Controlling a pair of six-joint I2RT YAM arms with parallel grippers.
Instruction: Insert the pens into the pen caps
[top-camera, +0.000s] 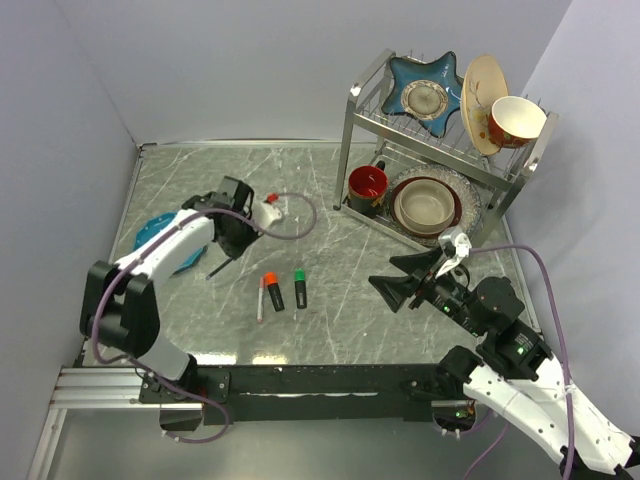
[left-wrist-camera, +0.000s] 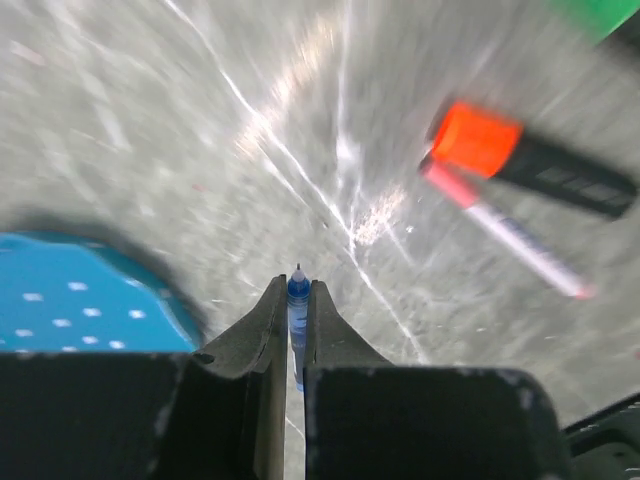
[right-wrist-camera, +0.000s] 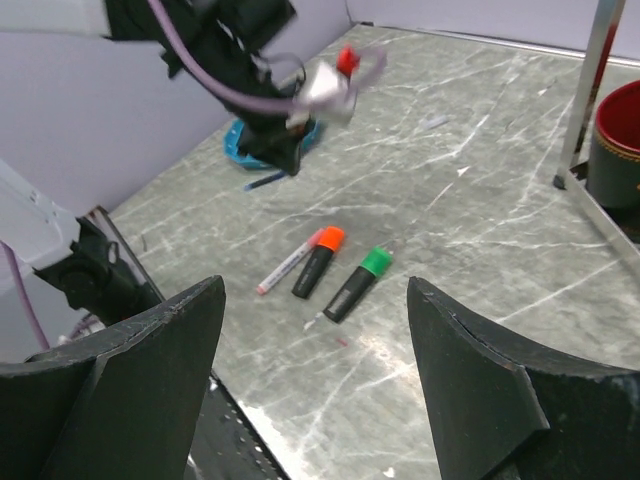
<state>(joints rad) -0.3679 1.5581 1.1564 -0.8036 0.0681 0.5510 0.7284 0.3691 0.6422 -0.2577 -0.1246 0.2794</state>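
Note:
My left gripper (left-wrist-camera: 297, 284) is shut on a thin blue pen (left-wrist-camera: 297, 312) whose tip pokes out past the jaws, just above the table. From above, that gripper (top-camera: 232, 243) sits at mid-left with the blue pen (top-camera: 220, 268) slanting down from it. At table centre lie a black marker with an orange cap (top-camera: 272, 290), a black marker with a green cap (top-camera: 300, 287), and a thin white pen with a pink end (top-camera: 261, 300) beside the orange one. My right gripper (top-camera: 408, 282) hovers open to their right. In the right wrist view the orange-capped marker (right-wrist-camera: 318, 262) and green-capped marker (right-wrist-camera: 356, 283) lie between its fingers (right-wrist-camera: 140, 380).
A blue spotted plate (top-camera: 152, 234) lies by the left wall, just beside the left gripper. A metal dish rack (top-camera: 356, 130) stands at the back right with bowls, plates and a red mug (top-camera: 367, 186). The left arm's purple cable (top-camera: 300, 222) loops over the table.

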